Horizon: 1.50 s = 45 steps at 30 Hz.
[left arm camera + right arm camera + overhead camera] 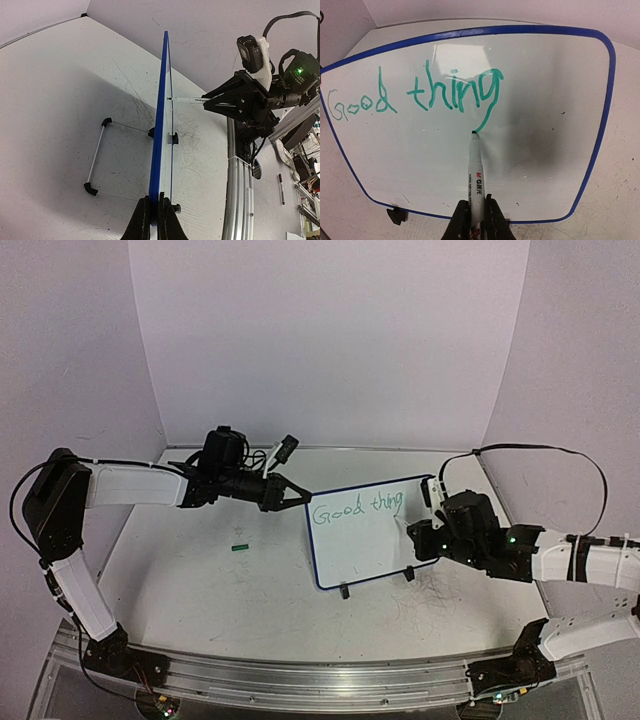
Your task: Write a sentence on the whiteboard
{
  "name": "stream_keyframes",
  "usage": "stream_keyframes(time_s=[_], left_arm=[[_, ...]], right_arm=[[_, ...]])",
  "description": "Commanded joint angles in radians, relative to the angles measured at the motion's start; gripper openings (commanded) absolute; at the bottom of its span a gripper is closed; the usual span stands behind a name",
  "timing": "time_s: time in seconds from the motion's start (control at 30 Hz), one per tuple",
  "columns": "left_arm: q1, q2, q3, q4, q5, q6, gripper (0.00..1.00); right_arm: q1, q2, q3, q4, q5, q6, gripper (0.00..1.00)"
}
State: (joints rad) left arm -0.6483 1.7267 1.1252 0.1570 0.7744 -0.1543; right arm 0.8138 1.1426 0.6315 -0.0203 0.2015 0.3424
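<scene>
The whiteboard, white with a thin blue frame, stands upright on the table. Green words reading "Good thing" form the sentence along its top. My left gripper is shut on the board's left edge; in the left wrist view the board is edge-on, pinched between the fingers. My right gripper is shut on a white marker. Its tip touches the board at the end of the tail of the "g" in the sentence.
A small green cap lies on the table left of the board. Two black clip feet hold the board's lower edge. A wire stand lies behind the board. An aluminium rail runs along the near edge.
</scene>
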Motion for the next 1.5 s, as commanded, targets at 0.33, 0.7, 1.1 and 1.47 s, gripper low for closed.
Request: stream_keyframes(time_s=[0.33, 0.7, 1.1, 1.47], left_arm=[[-0.014, -0.043, 0.006, -0.001, 0.022, 0.032, 0.00], [-0.014, -0.038, 0.008, 0.000, 0.023, 0.031, 0.00], [-0.015, -0.036, 0.008, 0.000, 0.026, 0.032, 0.00], [-0.014, -0.036, 0.009, -0.001, 0.025, 0.030, 0.00]], right_arm=[[-0.055, -0.060, 0.040, 0.043, 0.061, -0.002, 0.00], [-0.064, -0.039, 0.063, 0.078, 0.094, -0.030, 0.00], [-0.065, 0.003, 0.069, 0.101, 0.105, -0.049, 0.00], [-0.064, -0.008, 0.036, 0.082, 0.037, -0.038, 0.00]])
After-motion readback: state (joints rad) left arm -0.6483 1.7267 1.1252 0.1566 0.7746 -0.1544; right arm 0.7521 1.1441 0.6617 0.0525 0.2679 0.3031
